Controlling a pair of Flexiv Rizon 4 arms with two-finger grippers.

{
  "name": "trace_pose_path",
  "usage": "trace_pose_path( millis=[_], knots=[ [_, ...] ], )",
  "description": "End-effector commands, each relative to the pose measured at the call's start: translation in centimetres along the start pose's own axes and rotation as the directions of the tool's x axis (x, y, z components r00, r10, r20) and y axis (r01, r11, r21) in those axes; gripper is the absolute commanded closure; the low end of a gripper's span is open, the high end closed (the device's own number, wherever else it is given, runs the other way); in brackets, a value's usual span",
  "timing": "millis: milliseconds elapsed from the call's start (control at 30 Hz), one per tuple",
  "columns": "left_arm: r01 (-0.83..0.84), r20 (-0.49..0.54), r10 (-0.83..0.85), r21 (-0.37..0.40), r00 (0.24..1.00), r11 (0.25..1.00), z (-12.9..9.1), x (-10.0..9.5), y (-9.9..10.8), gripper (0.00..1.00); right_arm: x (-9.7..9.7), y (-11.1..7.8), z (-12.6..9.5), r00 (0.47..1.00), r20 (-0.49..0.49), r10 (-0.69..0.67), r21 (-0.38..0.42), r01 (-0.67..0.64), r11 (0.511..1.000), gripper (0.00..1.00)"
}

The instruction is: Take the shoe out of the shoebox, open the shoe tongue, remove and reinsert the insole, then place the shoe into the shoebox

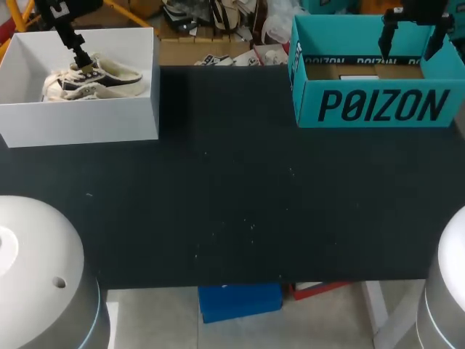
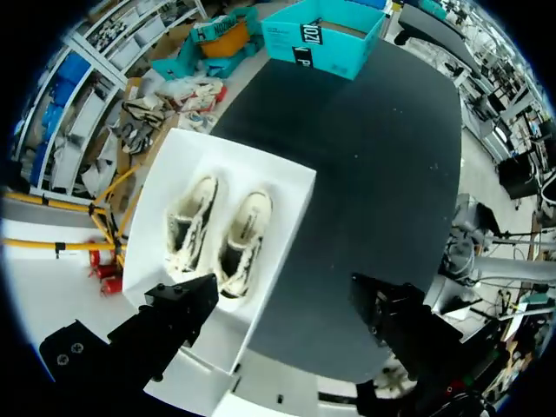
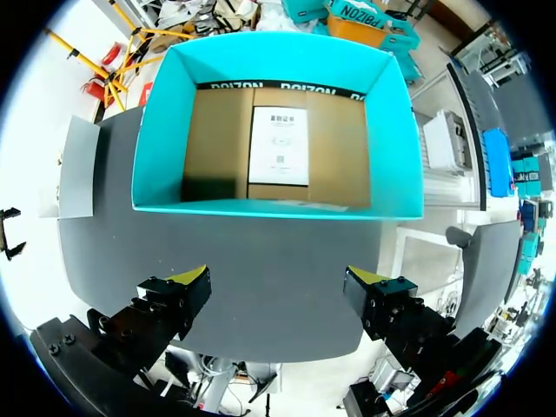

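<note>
A matte black table (image 1: 232, 203) fills the workspace, its surface dotted with a few pale specks, and the white rounded bases of both arms stand at its near corners. A white box (image 1: 80, 120) sits on the far left part of the table, and an open teal box (image 1: 378, 105) sits on the far right, well apart from it. The pair of shoes (image 1: 94, 78) lies inside the white box. They are cream low-tops with dark panels, side by side and touching, resting on their soles. Their long axes run parallel to the box's long walls. In the left wrist view the heel openings of the shoes (image 2: 221, 226) point away from the gripper, toward the teal box's side of the table, and the toes lie nearer the fingers. The left gripper (image 1: 83, 59) hangs over the white box above the laces. Its fingers are spread wide and nothing is between them. The right gripper (image 1: 414, 40) hangs above the teal box, with its yellow-tipped fingers (image 3: 193, 278) also parted and holding nothing. Inside the teal box there is only a brown cardboard floor with a white printed sheet (image 3: 278, 146) lying flat in the middle.
</note>
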State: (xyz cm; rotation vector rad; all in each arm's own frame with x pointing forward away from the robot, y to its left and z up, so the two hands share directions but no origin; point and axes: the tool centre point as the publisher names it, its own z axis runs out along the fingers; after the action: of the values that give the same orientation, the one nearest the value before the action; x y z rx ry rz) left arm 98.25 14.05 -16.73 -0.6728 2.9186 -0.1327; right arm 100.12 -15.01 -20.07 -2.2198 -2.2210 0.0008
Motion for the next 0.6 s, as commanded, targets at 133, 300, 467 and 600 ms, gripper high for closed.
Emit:
trace_pose_path(
  millis=[133, 300, 467, 600],
  knots=[
    [-0.352, 0.147, 0.336, 0.106, 0.93, 0.93, -0.9, -1.5, 1.1, 0.0, 0.0, 0.0, 0.0, 1.0, 0.001, 0.0, 0.0, 0.0, 1.0, 0.0],
    [-0.342, 0.098, 0.339, 0.016, 0.936, 0.94, 0.5, -3.6, 1.0, 0.0, 0.0, 0.0, 0.0, 1.0, 0.001, 0.0, 0.0, 0.0, 1.0, 0.0],
    [-0.317, 0.077, 0.316, -0.007, 0.945, 0.948, 1.6, -5.6, 1.3, 0.14, 0.0, 0.0, 0.0, 1.0, 0.001, 0.0, 0.0, 0.0, 1.0, 0.0],
    [-0.298, 0.064, 0.299, -0.026, 0.952, 0.954, 2.6, -7.0, 1.4, 0.22, 0.0, 0.0, 0.0, 1.0, 0.001, 0.0, 0.0, 0.0, 1.0, 0.0]
  ],
)
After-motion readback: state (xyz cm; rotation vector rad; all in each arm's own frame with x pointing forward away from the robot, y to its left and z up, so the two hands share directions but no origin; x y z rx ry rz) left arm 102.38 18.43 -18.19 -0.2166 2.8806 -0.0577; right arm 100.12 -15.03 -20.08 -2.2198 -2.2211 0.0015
